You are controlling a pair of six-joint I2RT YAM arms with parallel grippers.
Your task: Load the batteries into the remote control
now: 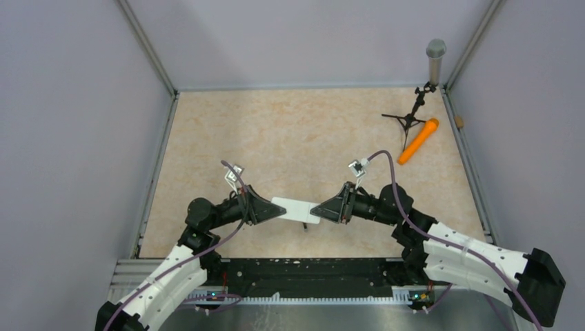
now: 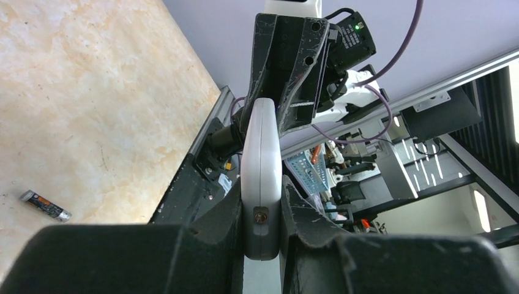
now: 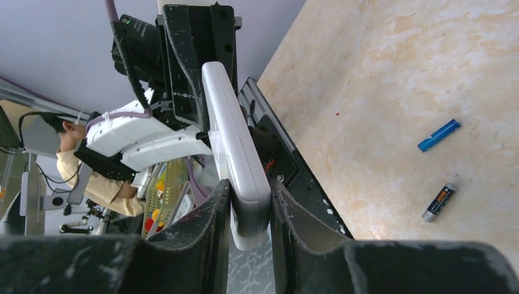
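Observation:
The white-grey remote control (image 1: 296, 209) hangs flat above the table near its front edge, held at both ends. My left gripper (image 1: 274, 209) is shut on its left end, and in the left wrist view (image 2: 262, 214) the jaws press both faces of the remote (image 2: 261, 165). My right gripper (image 1: 321, 210) is shut on the right end, also shown in the right wrist view (image 3: 250, 211) with the remote (image 3: 235, 147) between the jaws. The blue battery (image 3: 439, 135) and the dark battery (image 3: 439, 202) lie loose on the table below; the dark one also shows in the left wrist view (image 2: 46, 205).
An orange microphone (image 1: 419, 141) lies at the back right beside a small black tripod stand (image 1: 412, 114) holding a grey microphone (image 1: 435, 58). Metal rails and grey walls bound the beige tabletop (image 1: 290, 138). The black base rail (image 1: 303, 272) runs along the near edge.

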